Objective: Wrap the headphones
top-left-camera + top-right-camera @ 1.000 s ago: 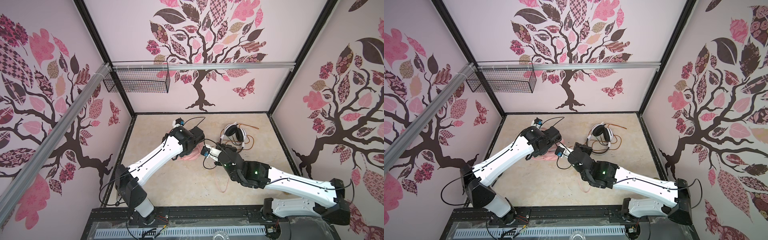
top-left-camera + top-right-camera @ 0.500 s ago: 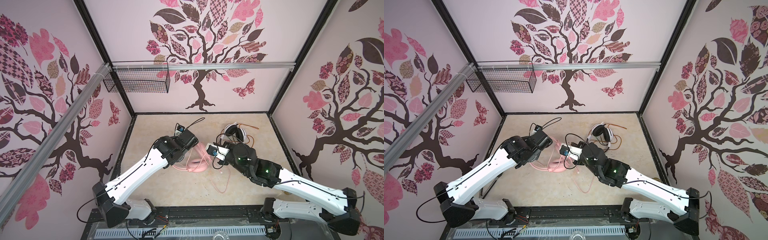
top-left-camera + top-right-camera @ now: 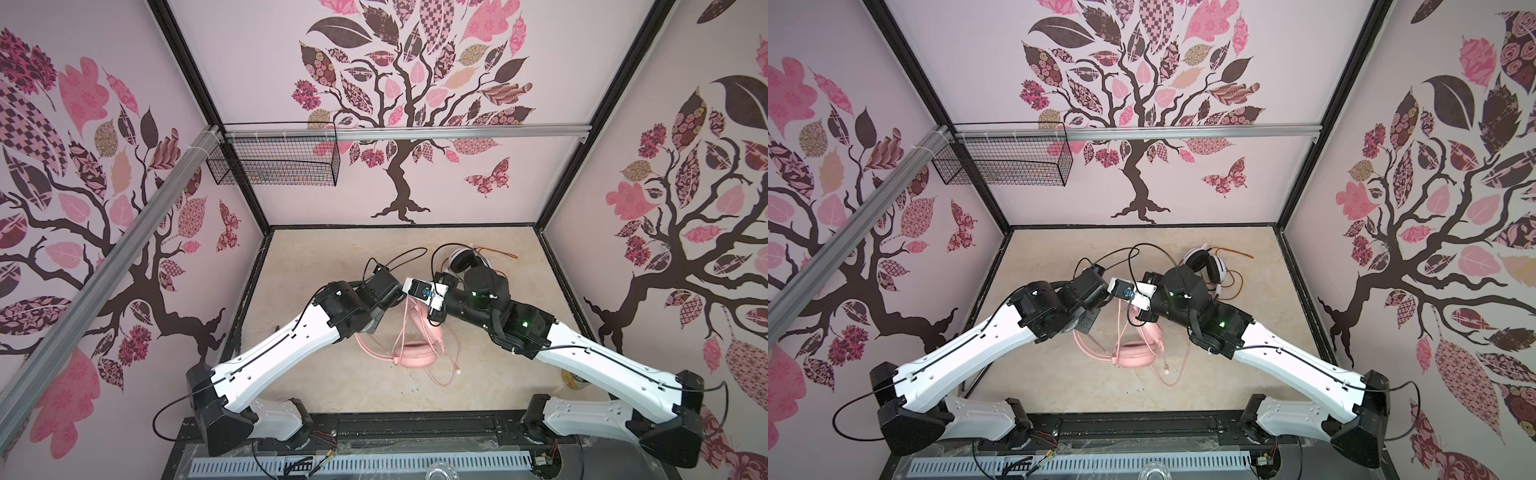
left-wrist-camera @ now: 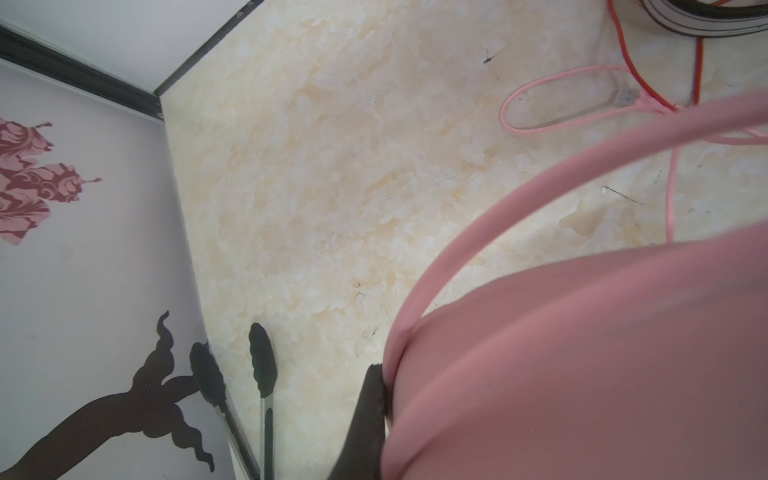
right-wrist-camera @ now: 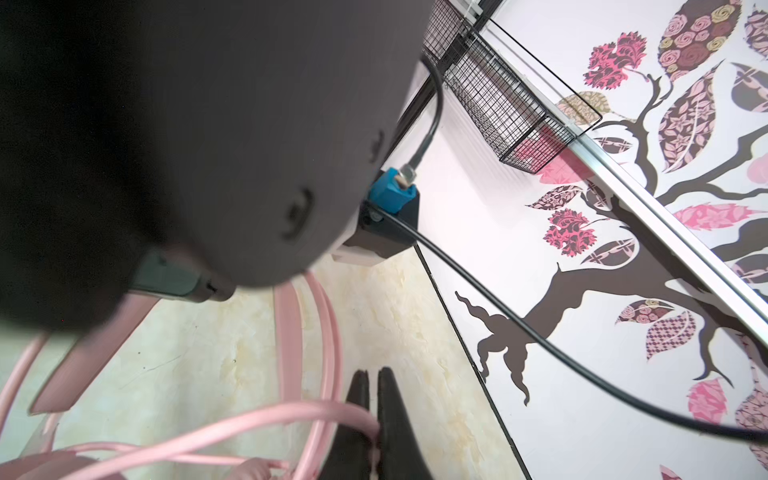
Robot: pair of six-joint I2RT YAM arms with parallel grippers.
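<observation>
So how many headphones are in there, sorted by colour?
pink headphones: 1
white-and-black headphones: 1
total: 2

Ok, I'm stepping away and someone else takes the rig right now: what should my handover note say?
Left gripper: shut on the pink headset, mid-table.
Right gripper: shut on the pink cable.
White-and-black headset: at the back, orange-red cable loose beside it.
Done: nothing wrapped; pink cable's tail lies loose on the table.
Left: wind pink cable, then the other headset.
</observation>
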